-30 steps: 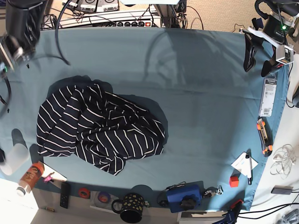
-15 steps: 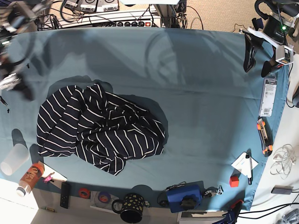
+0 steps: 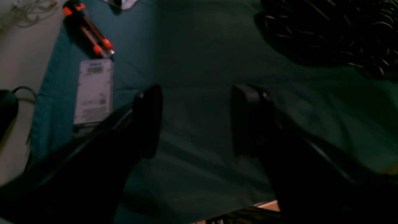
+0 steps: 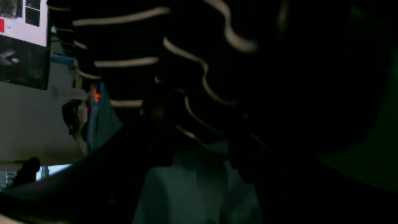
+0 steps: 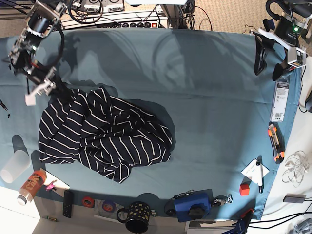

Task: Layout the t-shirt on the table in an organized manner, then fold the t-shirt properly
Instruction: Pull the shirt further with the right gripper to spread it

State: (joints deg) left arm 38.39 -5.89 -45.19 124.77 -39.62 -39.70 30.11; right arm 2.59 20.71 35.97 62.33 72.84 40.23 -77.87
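Teal cloth-covered surface point(image 5: 209, 97) fills the base view, mostly bare on its right half. T-shirt point(image 5: 100, 134), dark with thin white stripes, sits crumpled in a heap on the left half, not laid out yet. Right hand point(image 5: 46, 87) is at the heap's far-left edge, fingers apart, nothing grasped; its wrist view shows striped folds just ahead of the spread fingers. Left hand point(image 3: 196, 121) hovers over bare cloth at the far-right corner, released and empty, well apart from the shirt. Clutter lines the edges: white packet point(image 5: 279, 101), orange cutter point(image 5: 276, 142), mug point(image 5: 136, 217), clear cup point(image 5: 14, 166). Risk: pinching several bunched layers at once would drag the heap instead of spreading it; a wide pull could knock the cup.
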